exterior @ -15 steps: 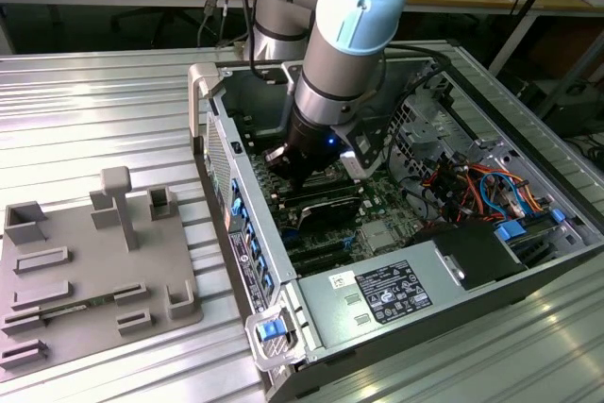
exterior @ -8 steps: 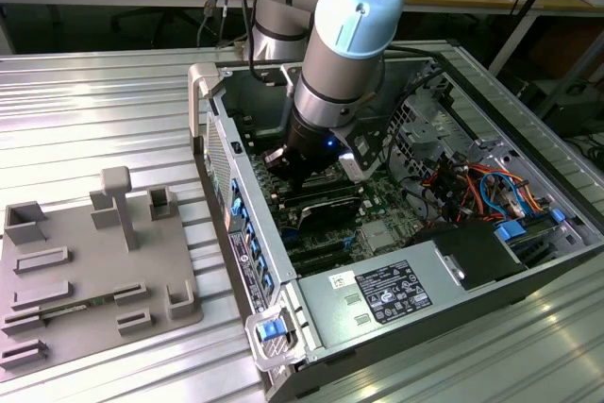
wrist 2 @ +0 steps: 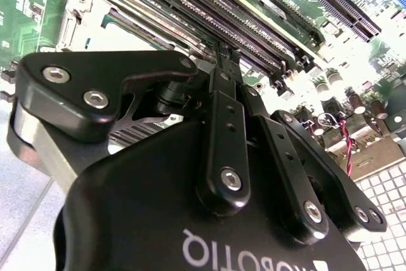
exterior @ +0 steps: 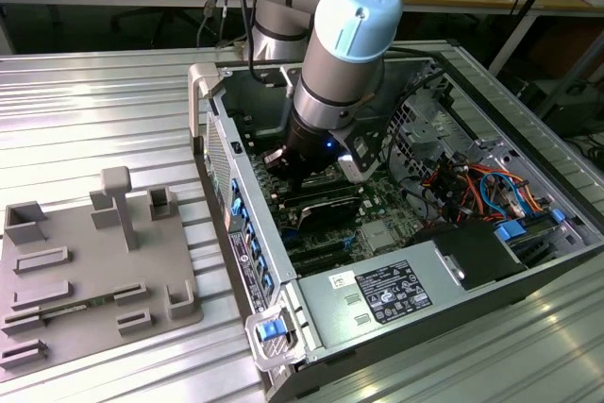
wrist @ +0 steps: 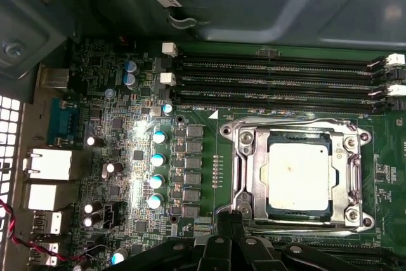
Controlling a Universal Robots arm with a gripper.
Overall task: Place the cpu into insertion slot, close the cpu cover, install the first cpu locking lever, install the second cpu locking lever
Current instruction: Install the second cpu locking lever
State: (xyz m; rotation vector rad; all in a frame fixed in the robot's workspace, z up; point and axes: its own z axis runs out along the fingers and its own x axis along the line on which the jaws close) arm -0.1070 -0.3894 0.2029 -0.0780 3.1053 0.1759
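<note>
Exterior view: the grey robot arm with pale blue joint caps (exterior: pixel 344 40) reaches down into an open black and silver computer case (exterior: pixel 406 224) that lies on a ribbed metal table (exterior: pixel 104 120). Its black gripper (exterior: pixel 294 172) hangs low over the green motherboard (exterior: pixel 373 205), towards the far left part of the case as that view shows it. To the exterior view's left of the case, a flat grey fixture plate with raised blocks and slots (exterior: pixel 94 271) rests on the table, well apart from the arm.

First wrist view: the small square cpu with a silver-grey metal top (wrist: pixel 298 176) sits inside the square insertion slot with a thin metal rim (wrist: pixel 297 179). The thin silver metal cpu cover with a large square window (wrist: pixel 254 176) lies flat around the chip, which shows through the window. A thin metal rod, likely a locking lever (wrist: pixel 285 124), runs along one edge of the socket beside the long narrow black memory slots (wrist: pixel 279 84); whether it is latched I cannot tell. Round silver capacitors with pale blue tops (wrist: pixel 157 169) stand in a row near the socket. The gripper's black fingertip (wrist: pixel 227 221) stands just beside the socket's frame at its near edge, but contact cannot be confirmed.

In the second wrist view the black linkages of the gripper (wrist 2: pixel 223 61) taper to a narrow point with the fingers drawn together, nothing visible between them, above the memory slots (wrist 2: pixel 209 17).
</note>
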